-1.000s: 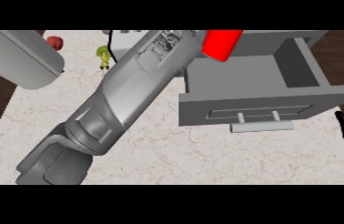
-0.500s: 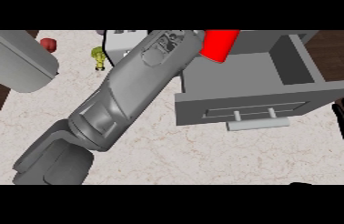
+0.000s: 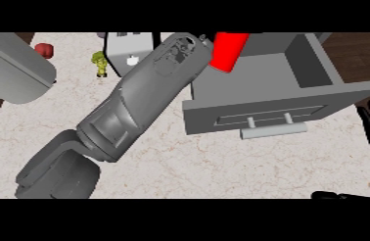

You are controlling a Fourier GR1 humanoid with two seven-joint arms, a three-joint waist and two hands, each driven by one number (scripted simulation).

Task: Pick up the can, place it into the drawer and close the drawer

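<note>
The red can [image 3: 230, 51] hangs tilted over the back left corner of the open grey drawer [image 3: 318, 63]. My left forearm crosses the view from the lower left, and my left hand [image 3: 189, 45] at its far end is shut on the can, mostly hidden behind the wrist. The drawer is pulled out towards me, its front panel and bar handle [image 3: 273, 132] facing the lower edge. Only a black sliver of my right hand [image 3: 338, 195] shows at the lower right corner.
A grey boxy object [image 3: 130, 49] stands behind my left forearm. A small green figure [image 3: 100, 63] and a small red object [image 3: 45, 49] sit at the back left. A large rounded grey shape [image 3: 22, 71] fills the left edge. Pale marbled counter [image 3: 217, 171] lies before the drawer.
The left arm and the can have stayed almost in place by the drawer's back left corner. A black sliver of the right hand has come in at the lower right.
</note>
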